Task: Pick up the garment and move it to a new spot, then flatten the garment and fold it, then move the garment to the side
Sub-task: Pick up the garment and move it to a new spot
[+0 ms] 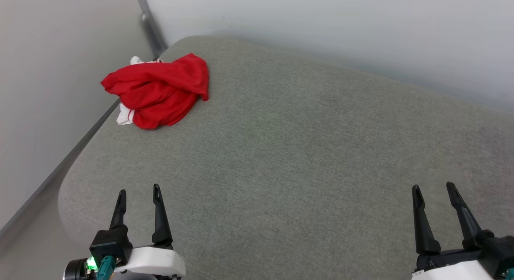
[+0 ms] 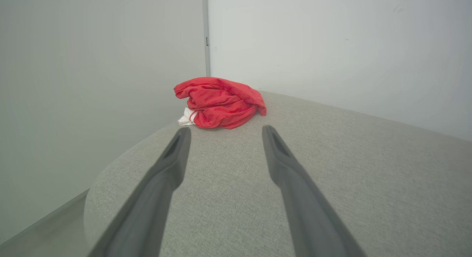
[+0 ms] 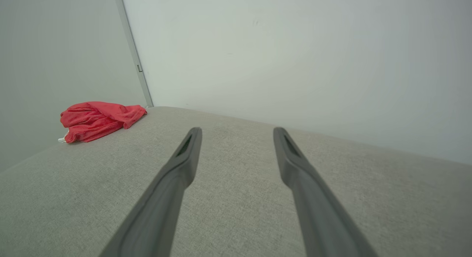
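Garment (image 1: 160, 91): red, crumpled heap, white bits showing, upper left of the head view.
Left gripper (image 1: 139, 191): released, empty.
Right gripper (image 1: 433, 187): released, empty.

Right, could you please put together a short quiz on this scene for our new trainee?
1. True or false: the garment lies flat and spread out on the grey cushion.
2. Which pincer is nearer the garment? A) the left pincer B) the right pincer
3. Fill in: both pincers are ____ and hold nothing.

Key: 1 false, it is a crumpled heap near the cushion's far left corner; 2 A; 3 open.
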`<state>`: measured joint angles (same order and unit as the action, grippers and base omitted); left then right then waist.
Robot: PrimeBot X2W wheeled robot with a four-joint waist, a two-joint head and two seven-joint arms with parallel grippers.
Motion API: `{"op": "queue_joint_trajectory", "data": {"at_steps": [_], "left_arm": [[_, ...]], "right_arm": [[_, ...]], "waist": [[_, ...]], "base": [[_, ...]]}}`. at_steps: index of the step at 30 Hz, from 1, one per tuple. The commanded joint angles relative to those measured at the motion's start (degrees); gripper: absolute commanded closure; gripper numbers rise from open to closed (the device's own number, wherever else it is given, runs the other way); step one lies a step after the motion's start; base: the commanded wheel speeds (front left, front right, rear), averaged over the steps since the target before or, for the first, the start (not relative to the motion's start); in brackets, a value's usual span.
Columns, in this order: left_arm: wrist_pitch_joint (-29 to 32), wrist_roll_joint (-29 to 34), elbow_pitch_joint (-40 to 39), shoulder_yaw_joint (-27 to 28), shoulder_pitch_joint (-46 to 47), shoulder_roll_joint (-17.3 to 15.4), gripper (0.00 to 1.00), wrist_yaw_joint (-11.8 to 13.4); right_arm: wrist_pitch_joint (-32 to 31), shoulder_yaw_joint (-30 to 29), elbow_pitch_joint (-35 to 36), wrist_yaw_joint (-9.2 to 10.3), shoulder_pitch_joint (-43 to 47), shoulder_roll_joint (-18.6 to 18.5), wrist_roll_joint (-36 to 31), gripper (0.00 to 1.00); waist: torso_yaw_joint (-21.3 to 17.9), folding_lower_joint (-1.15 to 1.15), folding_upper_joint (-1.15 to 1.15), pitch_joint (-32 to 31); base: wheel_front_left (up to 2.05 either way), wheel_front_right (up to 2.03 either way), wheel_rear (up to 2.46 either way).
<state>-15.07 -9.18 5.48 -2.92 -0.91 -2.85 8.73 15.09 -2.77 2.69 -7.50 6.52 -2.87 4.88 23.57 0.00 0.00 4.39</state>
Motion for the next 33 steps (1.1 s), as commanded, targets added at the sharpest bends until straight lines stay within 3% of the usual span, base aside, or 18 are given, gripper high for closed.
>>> {"op": "queue_joint_trajectory", "data": {"at_steps": [1,13,18,24,33], "left_arm": [[-0.2,-0.2,-0.4,0.1,-0.1,-0.1,0.0,0.3],[-0.2,-0.7,0.2,1.0,0.6,-0.1,0.0,0.4],[-0.2,1.0,1.2,3.7,4.7,-0.7,0.0,-2.5],[-0.2,2.3,3.5,8.3,15.3,-3.9,0.0,-6.1],[-0.2,1.4,8.5,14.5,33.8,-9.4,0.0,-8.9]], "right_arm": [[0.1,0.1,0.2,0.02,-0.5,0.0,-0.3,0.0],[0.1,0.3,0.3,0.02,-0.9,0.0,-0.6,0.0],[0.1,0.1,0.6,0.02,-1.6,0.0,-0.6,0.0],[0.1,-0.5,1.8,0.03,-3.5,0.0,-2.8,0.0],[0.1,-1.5,5.5,0.03,-8.6,0.0,-6.7,0.0]], "waist": [[0.8,0.0,0.0,0.2],[1.2,0.0,0.0,0.6],[0.4,0.0,0.0,1.8],[-1.1,0.0,0.0,6.0],[-5.0,0.0,0.0,16.6]], "base": [[0.0,0.0,0.0],[0.0,0.0,0.0],[0.0,0.0,0.0],[0.0,0.0,0.0],[0.0,0.0,0.0]]}}
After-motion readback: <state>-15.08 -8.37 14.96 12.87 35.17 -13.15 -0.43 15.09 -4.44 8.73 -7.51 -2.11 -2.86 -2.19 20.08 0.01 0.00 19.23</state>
